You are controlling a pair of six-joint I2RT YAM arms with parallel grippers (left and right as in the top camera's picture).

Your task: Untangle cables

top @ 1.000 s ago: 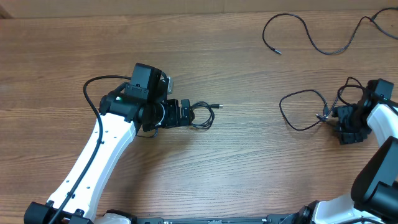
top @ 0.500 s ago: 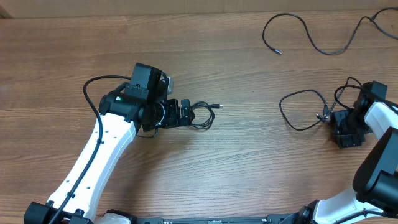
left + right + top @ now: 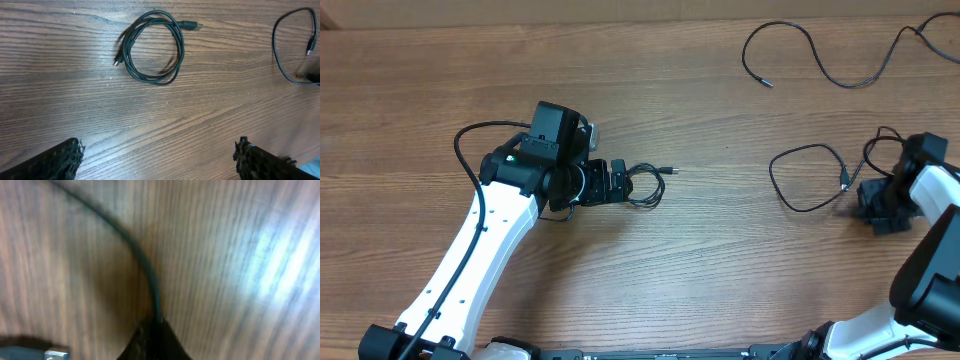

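Cables (image 3: 660, 192) on a wooden bench (image 3: 720, 290), shown from overhead and from both wrists. The coiled cable (image 3: 179, 47), a small flat ring with both plug ends free, lies left of centre, just in front of the left tool (image 3: 617, 182). In the left wrist view its fingertips (image 3: 55, 160) stand spread wide at the lower corners, apart from the coil and with bare wood between them. The looped cable (image 3: 771, 172) lies at the right as an open curve, its plug end (image 3: 844, 183) near the right tool (image 3: 876, 205). That tool is pressed together, and the blurred right wrist view shows a black cord running down into the closed tips (image 3: 155, 342), pinched there, with a silver plug tip (image 3: 52, 355) just beside them. A long cable (image 3: 820, 63) winds along the far right of the bench, well apart from both tools
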